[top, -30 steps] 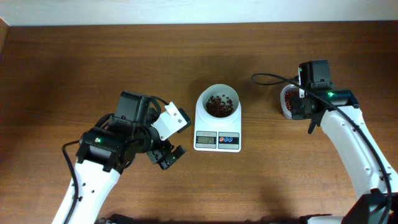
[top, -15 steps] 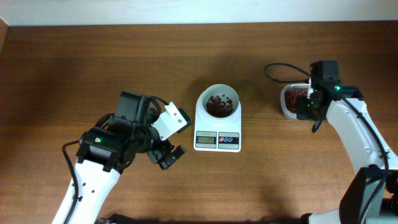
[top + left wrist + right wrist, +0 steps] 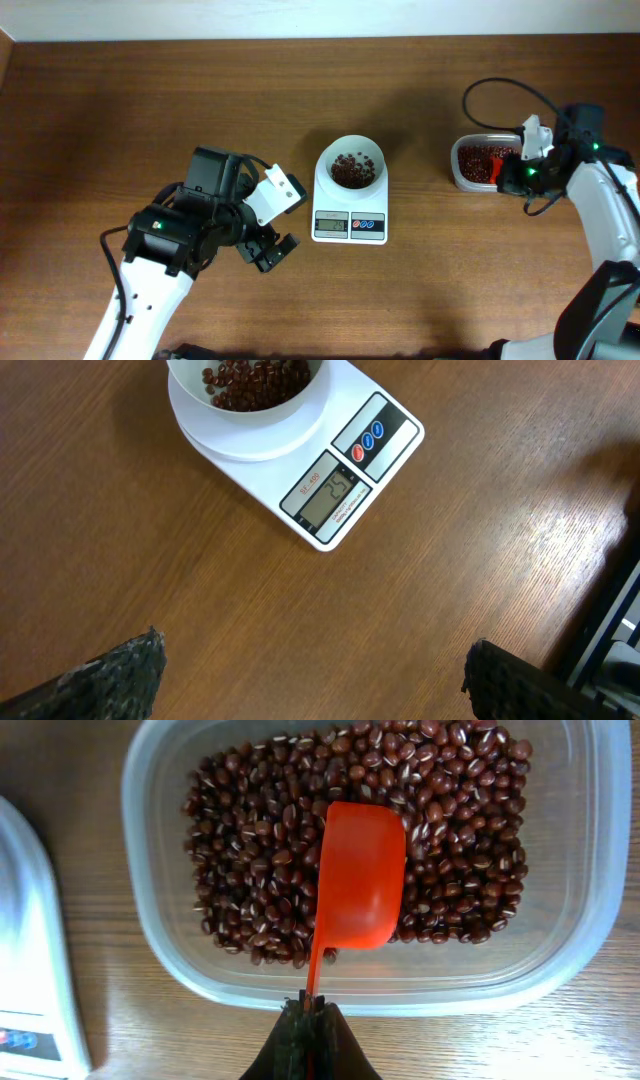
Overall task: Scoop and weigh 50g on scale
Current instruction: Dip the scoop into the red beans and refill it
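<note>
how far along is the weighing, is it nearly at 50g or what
Done: some red beans already lie in the bowl on the scale; its display shows digits I cannot read surely. In hand: the right tool is shut on the red scoop, which sits over the beans in the clear tub. Left: more scoops into the bowl until it reads 50g. The left tool is open, holding nothing.

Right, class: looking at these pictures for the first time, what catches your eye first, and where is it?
The bright red scoop stands out first, held by the shut right gripper over the red beans in the clear tub at far right. Next comes the white scale at centre, its bowl holding a few beans, with the open left gripper to its left.
</note>
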Robot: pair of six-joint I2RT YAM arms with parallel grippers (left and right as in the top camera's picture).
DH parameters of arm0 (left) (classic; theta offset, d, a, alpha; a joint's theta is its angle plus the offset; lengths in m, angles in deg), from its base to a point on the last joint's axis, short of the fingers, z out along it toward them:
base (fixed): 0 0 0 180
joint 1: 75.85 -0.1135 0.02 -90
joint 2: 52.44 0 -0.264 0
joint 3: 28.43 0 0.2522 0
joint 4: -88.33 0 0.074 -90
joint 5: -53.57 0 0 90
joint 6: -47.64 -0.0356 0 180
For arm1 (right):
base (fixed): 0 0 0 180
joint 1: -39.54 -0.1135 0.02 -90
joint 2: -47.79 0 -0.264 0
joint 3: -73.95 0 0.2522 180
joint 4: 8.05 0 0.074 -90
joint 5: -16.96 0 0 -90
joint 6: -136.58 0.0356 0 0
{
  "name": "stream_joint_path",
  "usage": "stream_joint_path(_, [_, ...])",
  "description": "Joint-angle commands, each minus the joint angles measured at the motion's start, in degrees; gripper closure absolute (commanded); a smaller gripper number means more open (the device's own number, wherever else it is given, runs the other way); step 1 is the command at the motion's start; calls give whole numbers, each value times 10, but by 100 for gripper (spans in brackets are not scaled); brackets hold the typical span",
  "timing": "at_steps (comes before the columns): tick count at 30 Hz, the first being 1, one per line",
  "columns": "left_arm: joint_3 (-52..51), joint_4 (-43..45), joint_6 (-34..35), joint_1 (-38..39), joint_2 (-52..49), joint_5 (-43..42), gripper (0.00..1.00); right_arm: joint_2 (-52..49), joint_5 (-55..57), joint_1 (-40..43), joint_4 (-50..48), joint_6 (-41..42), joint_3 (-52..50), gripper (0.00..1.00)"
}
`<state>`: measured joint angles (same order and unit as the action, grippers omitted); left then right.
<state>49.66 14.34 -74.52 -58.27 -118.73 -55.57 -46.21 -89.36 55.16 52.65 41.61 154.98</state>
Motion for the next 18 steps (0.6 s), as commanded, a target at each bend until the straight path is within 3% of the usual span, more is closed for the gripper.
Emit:
stream_joint_path(1, [10, 1, -11, -3, 1, -8, 1, -18, -68, 26, 1, -9, -4, 96])
stream_joint_path(8, [10, 1, -11, -3, 1, -8, 1, -87, -188, 66, -1, -21, -4, 96])
stream_joint_path(18, [10, 1, -11, -3, 1, -8, 1, -87, -288, 146, 25, -21, -4, 96])
